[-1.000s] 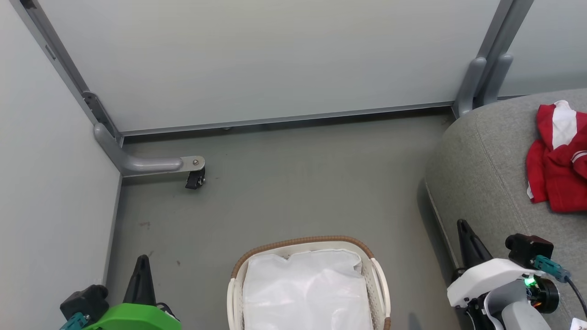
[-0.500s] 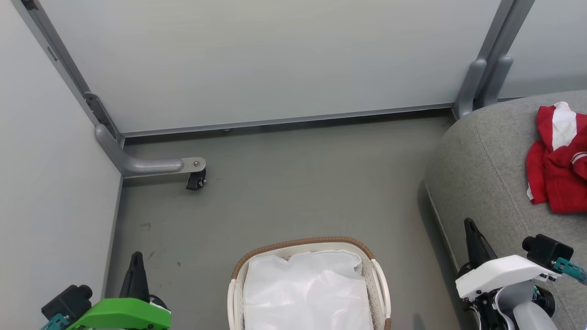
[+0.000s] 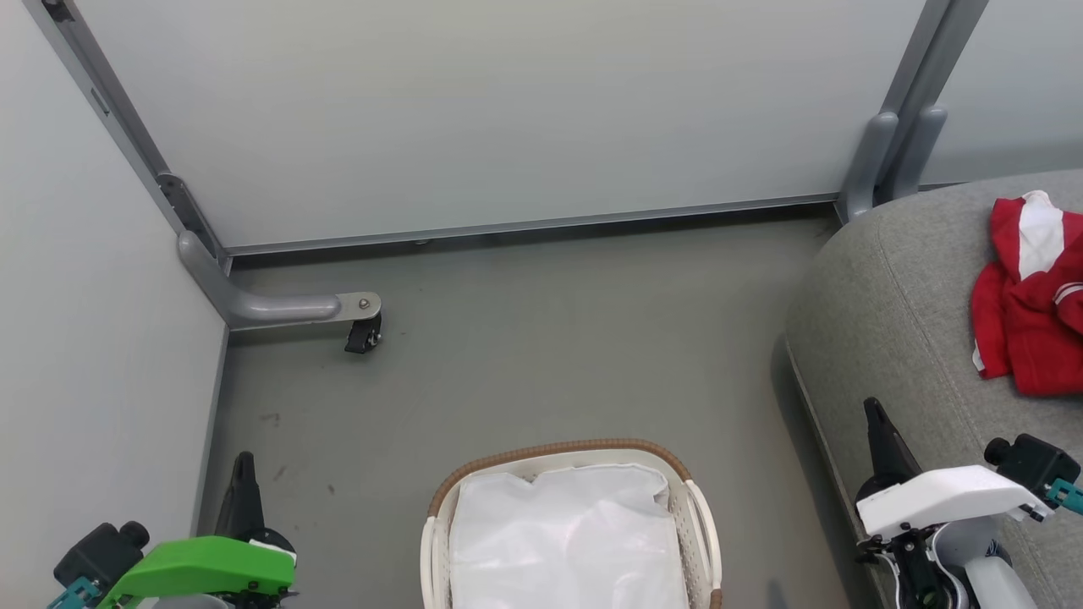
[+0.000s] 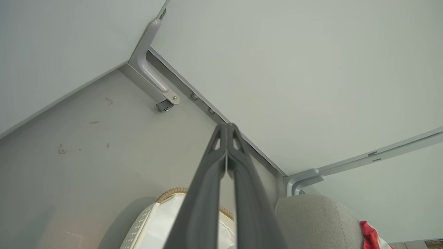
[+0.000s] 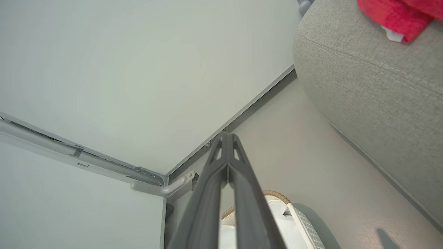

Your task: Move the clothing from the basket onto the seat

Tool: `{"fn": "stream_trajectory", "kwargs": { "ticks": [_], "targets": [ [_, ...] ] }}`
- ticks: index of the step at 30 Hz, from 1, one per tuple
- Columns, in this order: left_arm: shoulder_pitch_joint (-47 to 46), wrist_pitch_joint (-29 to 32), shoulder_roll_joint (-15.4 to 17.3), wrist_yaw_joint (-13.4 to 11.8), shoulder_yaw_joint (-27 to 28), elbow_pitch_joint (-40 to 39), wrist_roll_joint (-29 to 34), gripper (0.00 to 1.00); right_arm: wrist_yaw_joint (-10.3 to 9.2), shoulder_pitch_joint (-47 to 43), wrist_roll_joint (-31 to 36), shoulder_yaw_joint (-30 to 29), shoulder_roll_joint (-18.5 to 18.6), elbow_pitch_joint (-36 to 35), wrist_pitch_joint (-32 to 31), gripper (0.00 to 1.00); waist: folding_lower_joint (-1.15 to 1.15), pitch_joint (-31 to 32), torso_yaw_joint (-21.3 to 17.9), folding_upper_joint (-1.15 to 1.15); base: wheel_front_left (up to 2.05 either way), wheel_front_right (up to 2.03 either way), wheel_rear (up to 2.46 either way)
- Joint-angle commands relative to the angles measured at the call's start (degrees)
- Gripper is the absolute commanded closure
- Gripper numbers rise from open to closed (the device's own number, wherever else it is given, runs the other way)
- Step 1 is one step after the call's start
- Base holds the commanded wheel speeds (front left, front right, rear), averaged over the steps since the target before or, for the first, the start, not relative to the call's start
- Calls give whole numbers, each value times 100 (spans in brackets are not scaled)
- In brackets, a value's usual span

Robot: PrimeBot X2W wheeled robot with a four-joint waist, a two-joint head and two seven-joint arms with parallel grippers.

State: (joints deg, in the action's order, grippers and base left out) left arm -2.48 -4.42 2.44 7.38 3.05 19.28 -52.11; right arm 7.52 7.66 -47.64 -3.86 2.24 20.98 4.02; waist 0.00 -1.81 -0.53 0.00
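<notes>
The red clothing (image 3: 1030, 313) with white stripes lies bunched on the grey seat (image 3: 897, 321) at the right edge; a red corner of the clothing (image 5: 398, 15) rests on the seat (image 5: 373, 79). The cream basket (image 3: 699, 516) with a brown rim stands on the floor at bottom centre, holding just its white liner (image 3: 567, 541). My left gripper (image 3: 244, 465) is shut at the lower left, empty, left of the basket (image 4: 145, 221). My right gripper (image 3: 871, 412) is shut and empty, by the seat's front edge, right of the basket (image 5: 304, 228).
Pale partition walls (image 3: 474, 110) close the floor (image 3: 541, 338) at the back and left. A grey bracket foot with a black caster (image 3: 362, 334) juts from the left corner. Grey posts (image 3: 888, 152) stand at the seat's far corner.
Both arms have moved slightly up in the view, the left gripper leftward, the right one slightly rightward. The basket and clothing have stayed put.
</notes>
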Motion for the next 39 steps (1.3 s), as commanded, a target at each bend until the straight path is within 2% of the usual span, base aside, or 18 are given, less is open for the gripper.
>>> {"fn": "stream_trajectory", "kwargs": {
  "ticks": [1, 39],
  "targets": [
    [-161, 54, 34, 7, 30, -86, -197, 100, -1, 3, -220, -30, 39, -106, -39, 100, 0, 3, 1, 0, 0, 0, 0],
    [-317, 651, 51, 14, 216, -351, -2359, 100, -3, -92, -2625, -173, 62, -454, -617, 100, 0, 80, 26, 0, 0, 0, 0]
  ]
}}
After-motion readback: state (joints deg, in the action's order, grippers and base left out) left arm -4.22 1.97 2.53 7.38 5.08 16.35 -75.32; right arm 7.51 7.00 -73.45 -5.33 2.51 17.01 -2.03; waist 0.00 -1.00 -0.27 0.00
